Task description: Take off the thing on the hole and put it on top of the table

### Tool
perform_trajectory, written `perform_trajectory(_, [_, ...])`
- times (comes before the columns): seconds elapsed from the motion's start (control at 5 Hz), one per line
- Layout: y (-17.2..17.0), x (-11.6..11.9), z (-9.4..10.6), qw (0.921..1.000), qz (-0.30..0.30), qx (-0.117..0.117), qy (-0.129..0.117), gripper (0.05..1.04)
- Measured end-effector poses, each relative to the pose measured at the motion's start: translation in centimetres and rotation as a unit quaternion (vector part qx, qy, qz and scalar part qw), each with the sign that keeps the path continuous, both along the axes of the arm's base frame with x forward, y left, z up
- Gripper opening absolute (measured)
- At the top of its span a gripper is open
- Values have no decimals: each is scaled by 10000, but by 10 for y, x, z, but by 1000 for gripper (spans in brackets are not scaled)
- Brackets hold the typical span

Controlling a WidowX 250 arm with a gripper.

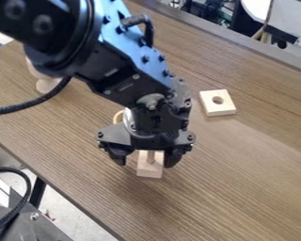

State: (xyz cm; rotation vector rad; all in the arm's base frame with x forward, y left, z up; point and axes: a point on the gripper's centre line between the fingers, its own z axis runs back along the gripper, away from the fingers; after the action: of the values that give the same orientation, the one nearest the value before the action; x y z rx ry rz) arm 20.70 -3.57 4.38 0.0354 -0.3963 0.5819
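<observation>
The end effector (145, 163) hangs by the pegged wooden block (149, 171), its 2 fingers spread apart.

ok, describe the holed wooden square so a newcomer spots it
On the brown table, look upper right of the gripper in the picture. The square is flat, pale, with a round hole; the block at the gripper has a peg instead.

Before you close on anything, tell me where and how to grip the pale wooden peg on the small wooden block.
I'd pinch the peg by its shaft, coming from above: it stands upright and is narrower than the block, leaving room either side. The black two-finger gripper hangs there, open.
</observation>
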Motion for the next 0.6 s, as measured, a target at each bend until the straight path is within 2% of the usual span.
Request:
perform_trajectory(0.4, [0,-2,-5,9998,36,56,-167,989])
perform_trajectory(0.6, [1,-2,-7,9994,84,56,-340,989])
